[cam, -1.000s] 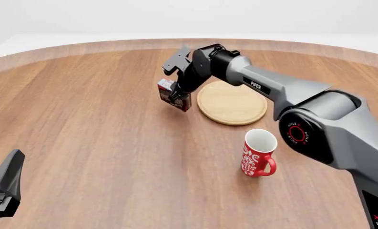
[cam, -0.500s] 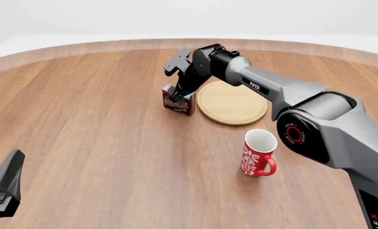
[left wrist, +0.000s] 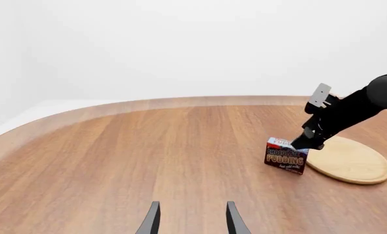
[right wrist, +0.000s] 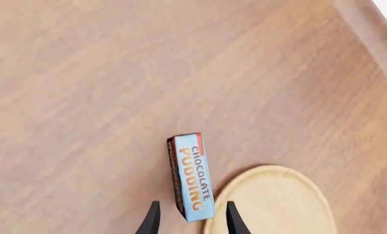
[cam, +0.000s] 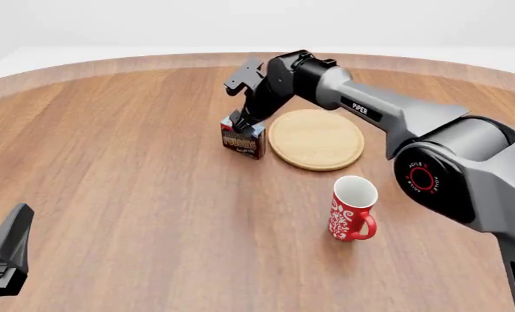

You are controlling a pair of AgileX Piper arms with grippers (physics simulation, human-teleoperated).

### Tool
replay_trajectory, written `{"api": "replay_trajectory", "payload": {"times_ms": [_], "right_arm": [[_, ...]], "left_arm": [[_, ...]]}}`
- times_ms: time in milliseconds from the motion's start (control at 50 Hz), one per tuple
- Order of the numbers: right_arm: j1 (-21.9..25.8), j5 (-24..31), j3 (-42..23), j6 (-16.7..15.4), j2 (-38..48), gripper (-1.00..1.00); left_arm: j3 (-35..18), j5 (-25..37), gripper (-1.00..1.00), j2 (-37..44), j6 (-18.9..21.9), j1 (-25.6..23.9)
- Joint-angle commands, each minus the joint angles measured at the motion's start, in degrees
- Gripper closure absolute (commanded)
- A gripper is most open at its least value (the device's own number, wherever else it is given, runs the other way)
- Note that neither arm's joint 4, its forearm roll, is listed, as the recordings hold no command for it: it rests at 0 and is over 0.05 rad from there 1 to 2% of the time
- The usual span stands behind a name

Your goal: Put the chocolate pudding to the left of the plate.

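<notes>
Chocolate pudding [cam: 243, 141]: stands upright on the table [cam: 136, 182], just left of the plate [cam: 316, 139] in the front view; its right side is very near the plate's rim, and I cannot tell whether they touch. The right wrist view shows its light blue lettered top [right wrist: 194, 176] from above.

Plate: flat round light-wood disc, lying on the table right of the carton.

Right end effector [cam: 238, 119]: hovers directly over the carton's top. In the right wrist view its fingers [right wrist: 152, 219] stand apart on either side of one end of the carton, with a gap showing on each side, so it is parted and holds nothing.

Left end effector [left wrist: 192, 220]: low at the near left corner of the front view, fingers parted narrowly, nothing between them.

Red patterned mug [cam: 352, 208]: upright, nearer the camera than the plate and well apart from the carton.

Open room: bare wood stretches left of and nearer than the carton, out to the table's curved far edge [left wrist: 180, 101].
</notes>
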Motion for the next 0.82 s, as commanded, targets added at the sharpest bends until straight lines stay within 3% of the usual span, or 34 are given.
{"api": "replay_trajectory", "payload": {"times_ms": [20,220,500,600,680,820], "right_arm": [[-0.37,-0.99,4.86,-0.36,-5.14,-1.00],[-0.42,-4.32,14.22,0.47,-13.21,-1.00],[2.02,-13.85,30.19,4.96,-26.90,-1.00],[2.77,-14.58,32.92,5.31,-30.52,-1.00],[2.18,-18.56,35.97,5.36,-34.66,-1.00],[1.10,-23.40,35.34,4.37,-36.90,-1.00]], "left_arm": [[0.00,0.00,-1.00,0.00,0.00,0.00],[0.00,0.00,-1.00,0.00,0.00,0.00],[0.00,0.00,-1.00,0.00,0.00,0.00],[0.00,0.00,-1.00,0.00,0.00,0.00],[0.00,0.00,-1.00,0.00,0.00,0.00],[0.00,0.00,-1.00,0.00,0.00,0.00]]}}
